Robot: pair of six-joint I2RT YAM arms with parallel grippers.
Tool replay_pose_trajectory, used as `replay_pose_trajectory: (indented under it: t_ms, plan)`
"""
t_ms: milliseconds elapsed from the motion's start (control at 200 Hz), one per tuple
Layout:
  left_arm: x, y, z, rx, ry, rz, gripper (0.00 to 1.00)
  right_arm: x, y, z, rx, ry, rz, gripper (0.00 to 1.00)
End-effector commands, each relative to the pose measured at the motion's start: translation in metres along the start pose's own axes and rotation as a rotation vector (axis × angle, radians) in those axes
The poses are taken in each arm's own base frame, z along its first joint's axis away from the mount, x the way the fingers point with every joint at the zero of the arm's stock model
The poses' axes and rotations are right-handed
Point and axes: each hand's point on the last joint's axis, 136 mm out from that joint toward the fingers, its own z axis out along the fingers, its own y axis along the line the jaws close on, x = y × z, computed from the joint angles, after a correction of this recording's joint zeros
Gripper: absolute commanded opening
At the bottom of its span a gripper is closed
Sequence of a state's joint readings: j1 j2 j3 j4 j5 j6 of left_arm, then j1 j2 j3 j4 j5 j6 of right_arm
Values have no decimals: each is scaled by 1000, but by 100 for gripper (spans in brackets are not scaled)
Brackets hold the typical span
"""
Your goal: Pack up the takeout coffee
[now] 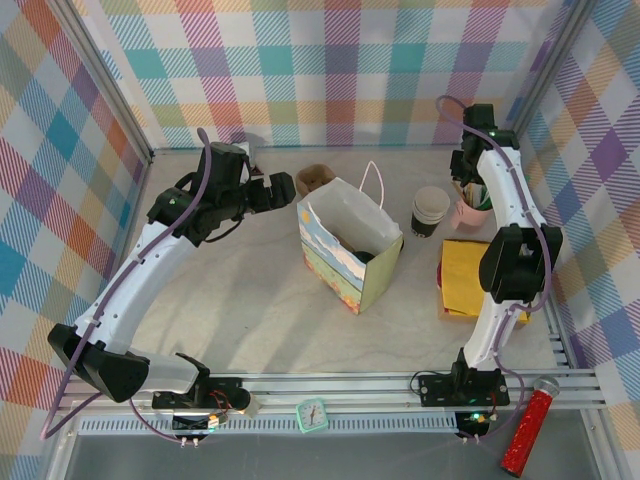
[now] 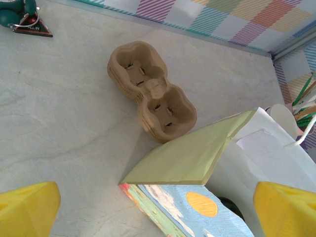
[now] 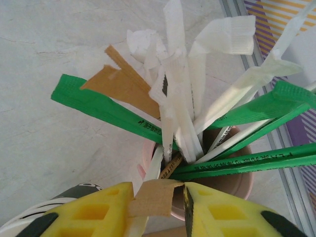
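Overhead view, read left to right. The left gripper (image 1: 283, 188) is hovering at upper left of centre, and its yellow fingers (image 2: 27, 210) are standing wide apart with nothing between them. It is facing a brown moulded cup carrier (image 1: 315, 178), which is lying on the table (image 1: 240, 300) just beside the paper bag (image 1: 345, 255). The bag is standing upright and open at centre frame, with its white handle rising at the back. The takeout coffee (image 1: 366, 257) appears to be sitting inside the bag, where a dark round patch, seemingly its lid, is showing low against the right wall. Right of the bag, a stack of paper cups (image 1: 430, 210) is standing near a pink cup (image 1: 474, 214) of green and white sticks. The right gripper (image 3: 159, 210) is hanging directly over that pink cup at upper right. In the wrist view its yellow pads are still part open around a brown paper stick (image 3: 154, 196). A flat yellow pad (image 1: 462, 275) is lying at lower right, partly under the right arm.
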State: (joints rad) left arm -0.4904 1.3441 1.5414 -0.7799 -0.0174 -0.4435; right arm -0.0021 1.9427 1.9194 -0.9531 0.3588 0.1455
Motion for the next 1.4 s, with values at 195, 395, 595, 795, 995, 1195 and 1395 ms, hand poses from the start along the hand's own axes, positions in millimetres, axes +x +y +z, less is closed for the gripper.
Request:
replay_pose_trajectory:
  t_ms: [195,395,595,795,995,1195,1395]
  plan:
    - [-1,-5,-4,21,-17,15,100,-1,-3,-44,-38,-66,12,38]
    - [1,-6,-3,28,-14,9,100,15,12,-64,-73,-81,-34,40]
    - [4,-4,-3,30,-9,4,100,24,25,-55,-57,-59,-99,40]
    - [4,-1,-9,20,-19,3,100,22,30,-41,-41,-32,-110,38]
    - [5,1,-11,15,-22,-1,100,17,23,-43,-11,-52,-106,37]
    - [5,-1,-9,21,-18,-2,100,12,17,-53,0,-80,-95,36]
    - [6,0,-7,19,-18,-1,100,8,12,-59,0,-100,-78,35]
